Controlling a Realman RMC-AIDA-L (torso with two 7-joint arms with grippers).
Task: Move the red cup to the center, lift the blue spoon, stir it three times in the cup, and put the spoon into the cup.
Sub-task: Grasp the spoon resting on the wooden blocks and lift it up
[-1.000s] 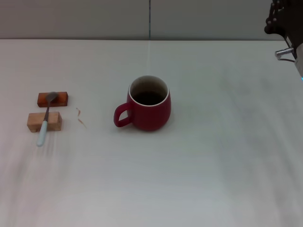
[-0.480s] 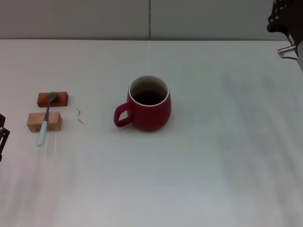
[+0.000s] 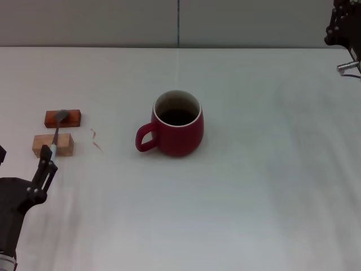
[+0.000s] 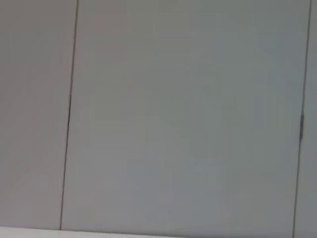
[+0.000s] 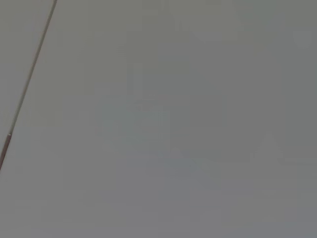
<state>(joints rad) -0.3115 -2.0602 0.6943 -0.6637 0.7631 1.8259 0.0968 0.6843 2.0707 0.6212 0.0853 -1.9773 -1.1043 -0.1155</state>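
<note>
The red cup (image 3: 177,124) stands upright near the middle of the pale surface (image 3: 254,186), its loop handle turned toward the robot's left and its dark inside showing beneath a thin pale rim. Well to its left, the blue spoon (image 3: 56,132) lies propped across two small wooden blocks: its grey bowl rests on the darker, reddish block (image 3: 62,118) farther from the robot, and its neck crosses the lighter tan block (image 3: 53,145) nearer to it, while the lower end of the pale blue handle is hidden behind the arm in front. A small curled scrap (image 3: 96,139) lies on the surface between the blocks and the cup. The left gripper (image 3: 44,169) reaches in from the lower left corner of the head view, its dark fingers pointing up toward the spoon's handle and the tan block; whether they are parted or closed cannot be told, and nothing is seen in their grasp. The right gripper (image 3: 345,39) hangs at the upper right edge of the view, well away from the cup, and the state of its fingers cannot be told either. Both wrist views show only plain grey wall panels with thin vertical seams.
</note>
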